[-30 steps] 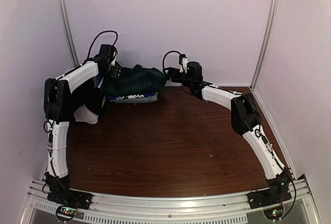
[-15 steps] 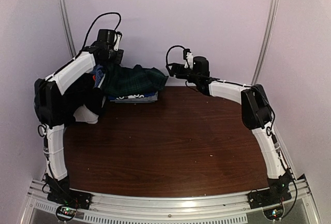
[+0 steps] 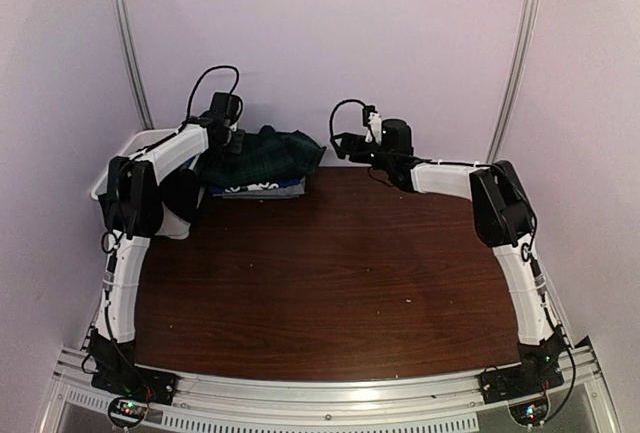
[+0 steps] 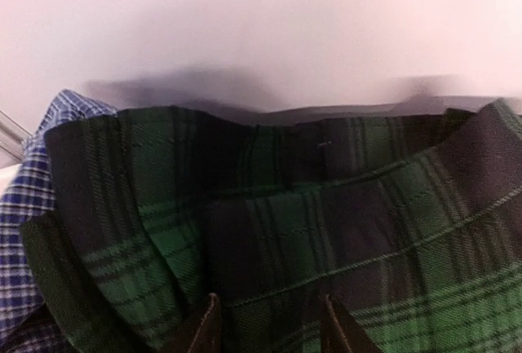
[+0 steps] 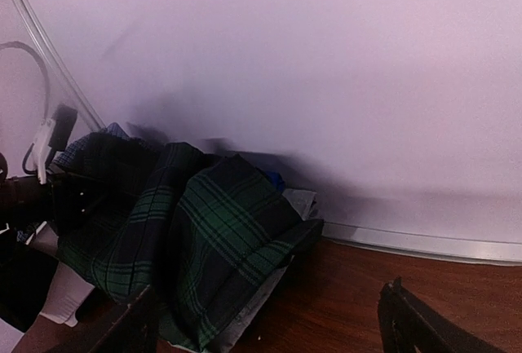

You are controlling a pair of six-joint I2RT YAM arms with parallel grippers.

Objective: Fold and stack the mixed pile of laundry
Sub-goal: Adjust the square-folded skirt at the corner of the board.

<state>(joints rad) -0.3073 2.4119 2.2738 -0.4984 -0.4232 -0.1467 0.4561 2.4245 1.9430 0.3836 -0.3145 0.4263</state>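
Dark green tartan pleated skirt point(image 3: 268, 153) sat bunched on top of the mixed laundry pile point(image 3: 256, 187) at the far left of the dark brown wooden table point(image 3: 330, 273), against the back wall. Flat blue and white pieces lay under it. White plastic basket point(image 3: 122, 157) stood just left of the pile, partly hidden by the left arm. Left gripper point(image 3: 232, 141) was at the skirt's left edge; in its wrist view the 2 fingers point(image 4: 205, 333) stood partway closed with tartan cloth point(image 4: 269, 239) filling the gap between them and touching both. Whether the cloth was really pinched, cannot tell. Blue checked fabric point(image 4: 33, 198) showed just left of the skirt in that view. Right gripper point(image 3: 338, 143) hung near the skirt's right end, apart from it, jaws spread wide, nothing held. From the right wrist the skirt point(image 5: 204, 239) lay ahead and left of the open fingers point(image 5: 408, 320), drooping over a pale piece at the table surface.
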